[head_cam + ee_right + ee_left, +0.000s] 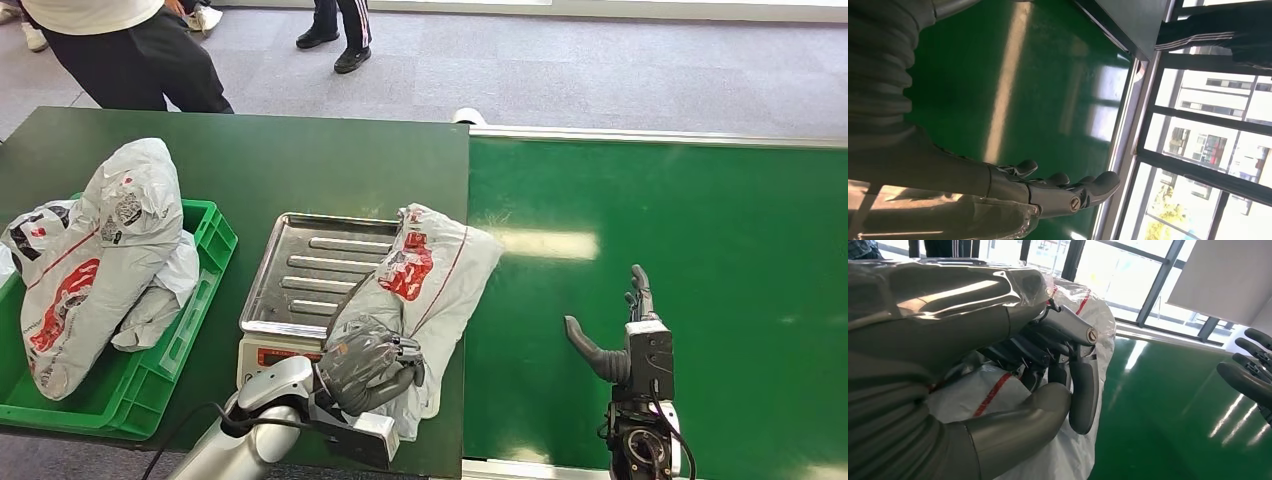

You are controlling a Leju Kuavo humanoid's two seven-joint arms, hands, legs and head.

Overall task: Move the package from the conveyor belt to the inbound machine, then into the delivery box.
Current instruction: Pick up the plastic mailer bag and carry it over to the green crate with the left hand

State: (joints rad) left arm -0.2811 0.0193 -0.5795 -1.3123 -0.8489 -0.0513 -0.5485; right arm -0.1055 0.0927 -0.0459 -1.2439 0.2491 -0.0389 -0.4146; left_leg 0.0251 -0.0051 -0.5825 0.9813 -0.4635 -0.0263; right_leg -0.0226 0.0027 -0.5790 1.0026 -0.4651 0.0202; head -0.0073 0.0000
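**A:** Start at the left hand point(368, 365). What is it doing?

**B:** Its fingers are curled down over the near end of the white plastic package point(425, 285), gripping it. In the left wrist view the thumb point(1018, 427) lies in front of the bag, its tip against the fingers, and a dark finger point(1083, 390) presses into the wrinkled plastic, so the grip is plain, though the hand hides the part of the bag beneath it.

**A:** And where does the package lie?

**B:** It stretches away from that hand, with its far end resting on the steel tray of the weighing scale point(305, 270) and its side hanging over the seam toward the green conveyor belt point(700, 250). Red print shows on top; I cannot read it. The scale's front display, just beside the hand, is partly covered.

**A:** The right hand?

**B:** The right hand point(625, 330) is well apart from the package, above the belt, fingers straight and spread, thumb out to the side, holding nothing.

**A:** Farther out?

**B:** Beyond the scale from the left hand sits a green crate point(195, 300), cut off at the picture's edge, with other white packages point(100, 260) piled in it. Past the dark table point(300, 160), two people's legs point(140, 60) stand on grey floor.
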